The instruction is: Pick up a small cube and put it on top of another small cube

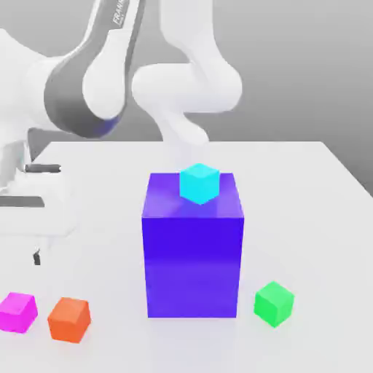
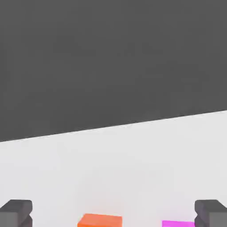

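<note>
the surface [image 1: 306, 175] is flat and white, with a grey wall behind it. a big purple-blue block [image 1: 193, 255] stands near the middle of it. a green cube [image 1: 274, 303] sits on the surface just beside the block, on the exterior view's right. an orange cube [image 1: 69, 319] sits near the front edge on the exterior view's left. a small pink cube [image 1: 17, 312] sits just beside the orange cube, even farther to that left. the two are close but not touching. the hand view shows the orange cube and the pink cube side by side on the same white surface.
</note>
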